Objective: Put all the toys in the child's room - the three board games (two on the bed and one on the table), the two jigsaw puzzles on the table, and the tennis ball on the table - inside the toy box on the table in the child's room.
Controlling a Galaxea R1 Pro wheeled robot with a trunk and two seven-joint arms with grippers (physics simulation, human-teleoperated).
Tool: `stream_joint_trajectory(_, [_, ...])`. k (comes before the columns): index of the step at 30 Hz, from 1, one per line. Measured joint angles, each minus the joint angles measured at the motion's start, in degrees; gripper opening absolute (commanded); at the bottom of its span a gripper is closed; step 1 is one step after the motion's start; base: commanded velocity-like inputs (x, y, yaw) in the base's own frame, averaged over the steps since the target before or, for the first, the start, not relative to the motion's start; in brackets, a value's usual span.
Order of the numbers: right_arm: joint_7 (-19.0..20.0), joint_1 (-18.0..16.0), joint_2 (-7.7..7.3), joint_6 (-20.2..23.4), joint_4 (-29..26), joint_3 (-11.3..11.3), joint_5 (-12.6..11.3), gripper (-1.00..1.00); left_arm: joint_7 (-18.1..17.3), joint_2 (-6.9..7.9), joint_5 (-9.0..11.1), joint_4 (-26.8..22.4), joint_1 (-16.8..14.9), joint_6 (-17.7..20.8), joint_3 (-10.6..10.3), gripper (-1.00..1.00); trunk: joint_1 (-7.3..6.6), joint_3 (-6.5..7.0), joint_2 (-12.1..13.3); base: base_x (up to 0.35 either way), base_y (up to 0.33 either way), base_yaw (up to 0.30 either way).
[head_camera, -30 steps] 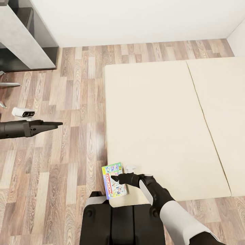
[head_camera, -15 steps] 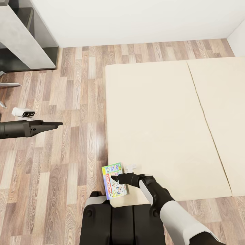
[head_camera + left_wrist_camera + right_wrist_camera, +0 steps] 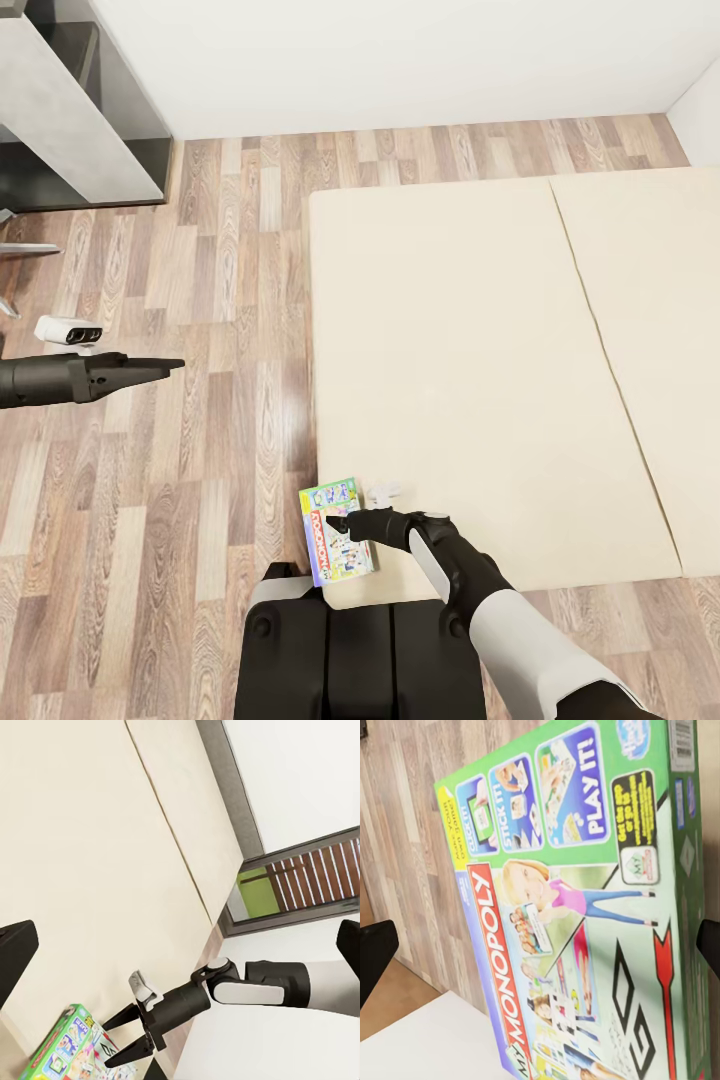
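Observation:
The green and white Monopoly board game (image 3: 337,532) lies flat on the near left corner of the bed (image 3: 480,360), its edge reaching past the mattress toward the floor. My right gripper (image 3: 336,521) is open just above its cover. In the right wrist view the printed box (image 3: 577,907) lies between the spread fingertips (image 3: 376,952). The left wrist view shows that gripper's (image 3: 112,1044) two fingers apart over the box (image 3: 64,1050). My left gripper (image 3: 176,364) is open over the wood floor, well left of the bed, with nothing in it.
A pale grey table top with a dark cabinet (image 3: 70,110) stands at the far left against the white wall. Metal legs (image 3: 25,248) show at the left edge. Wood-plank floor (image 3: 230,300) runs between the table and the bed. A dark-framed window (image 3: 300,881) lies beyond the bed.
The camera has not moved. Both grippers and the Monopoly box have kept their places.

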Motion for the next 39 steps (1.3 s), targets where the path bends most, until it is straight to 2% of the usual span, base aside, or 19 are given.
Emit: stream_joint_trajectory(39, [0.0,0.0,0.0,0.0,0.0,0.0,0.0,1.0,-0.1,-0.01,0.0,0.0,0.0,0.0,0.0,1.0,0.0,0.0,0.0,0.0,0.018,0.0])
